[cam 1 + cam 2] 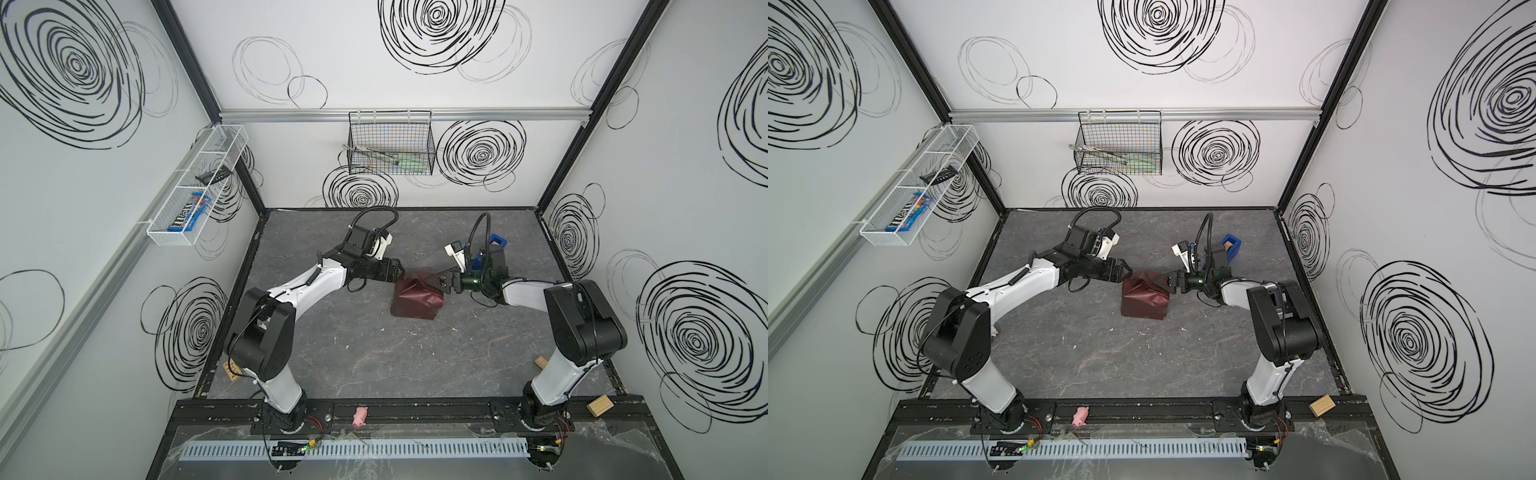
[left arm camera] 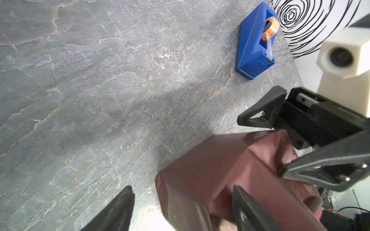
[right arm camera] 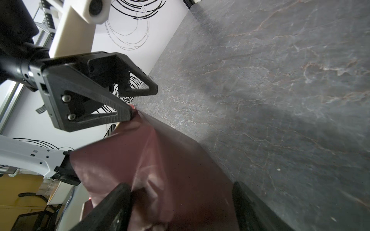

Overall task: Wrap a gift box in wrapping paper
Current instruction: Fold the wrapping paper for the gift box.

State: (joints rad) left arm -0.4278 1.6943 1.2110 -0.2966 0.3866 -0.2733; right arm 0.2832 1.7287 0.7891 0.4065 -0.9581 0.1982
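We see the wrapping paper (image 1: 415, 297) folded into a glossy, creased maroon block in the middle of the table (image 1: 374, 353), its far top puckered into loose peaks. The gift box is probably inside, though none of it shows. The left gripper (image 1: 400, 270) stands spread at the far left corner, one fingertip (image 3: 128, 117) at a peak. The right gripper (image 1: 444, 282) is also spread, straddling the right-hand folds. A blue tape dispenser (image 2: 254, 42) sits beyond.

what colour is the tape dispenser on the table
The tape dispenser is bright blue, with an orange tape roll; clearest in the left wrist view.
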